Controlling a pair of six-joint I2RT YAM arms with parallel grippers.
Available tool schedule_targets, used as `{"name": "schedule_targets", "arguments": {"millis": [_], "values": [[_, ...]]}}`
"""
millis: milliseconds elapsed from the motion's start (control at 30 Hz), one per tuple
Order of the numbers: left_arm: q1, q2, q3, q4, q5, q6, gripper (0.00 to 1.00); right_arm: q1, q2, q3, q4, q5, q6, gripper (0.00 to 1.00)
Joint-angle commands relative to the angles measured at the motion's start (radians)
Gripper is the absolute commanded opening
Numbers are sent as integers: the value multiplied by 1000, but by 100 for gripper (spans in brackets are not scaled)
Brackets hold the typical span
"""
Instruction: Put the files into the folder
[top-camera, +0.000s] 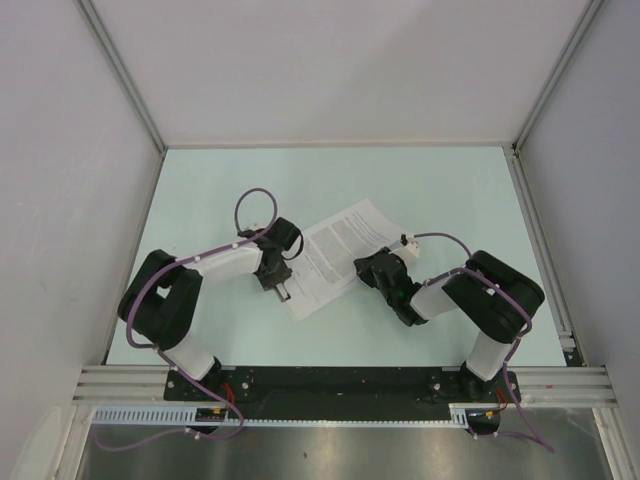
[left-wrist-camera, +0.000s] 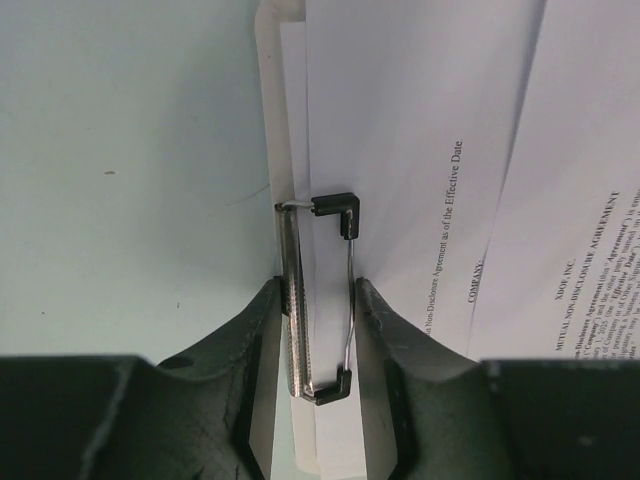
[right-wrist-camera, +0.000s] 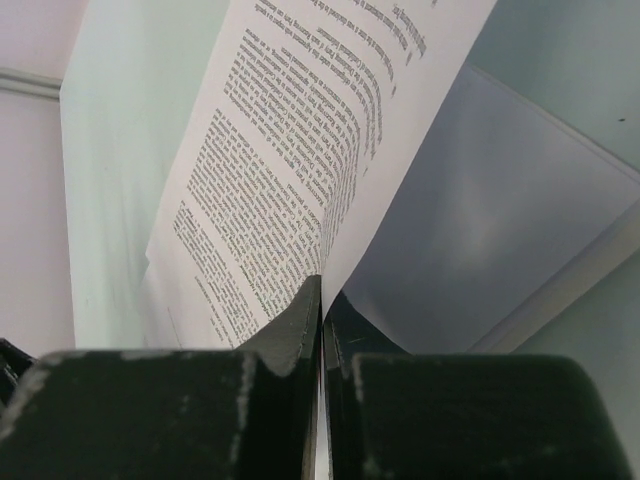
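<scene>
The files (top-camera: 340, 250) lie as a slanted stack of printed sheets at mid-table. In the left wrist view two sheets (left-wrist-camera: 420, 120) (left-wrist-camera: 590, 200) overlap on the folder (left-wrist-camera: 266, 60), whose metal clip (left-wrist-camera: 292, 300) sits on the short edge. My left gripper (left-wrist-camera: 318, 290) (top-camera: 283, 292) straddles that clip. One finger presses the silver bar and the other presses the wire lever. My right gripper (right-wrist-camera: 322, 285) (top-camera: 362, 266) is shut on the edge of one densely printed sheet (right-wrist-camera: 280, 170). That sheet curves upward above the folder's white board (right-wrist-camera: 500, 220).
The pale green table (top-camera: 220, 190) is enclosed by grey walls on three sides. An aluminium rail (top-camera: 340, 385) runs along the near edge by the arm bases. Purple cables (top-camera: 255, 200) loop off both arms.
</scene>
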Motion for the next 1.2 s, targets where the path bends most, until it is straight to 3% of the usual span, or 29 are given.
{"name": "schedule_targets", "arguments": {"millis": [0, 133, 267, 467, 600, 767, 1167], "values": [[-10, 28, -72, -2, 34, -23, 22, 11, 6, -3, 43, -23, -19, 7], [-10, 14, -78, 6, 40, -13, 15, 17, 24, -1, 57, -55, -3, 11], [-9, 10, -79, 18, 61, -3, 0, 22, 46, -1, 76, -83, 13, 11], [-6, -26, -85, 39, 106, 28, 0, 28, 44, -1, 74, -118, -10, 12], [-7, -81, -98, 61, 109, 48, 0, 39, 41, -1, 66, -132, -29, 0], [-3, -170, -144, 134, 123, 59, 0, 60, 52, -1, 69, -116, -35, 0], [53, -227, -254, 251, 201, -47, 0, 171, -8, -1, -64, 101, 2, 0]]}}
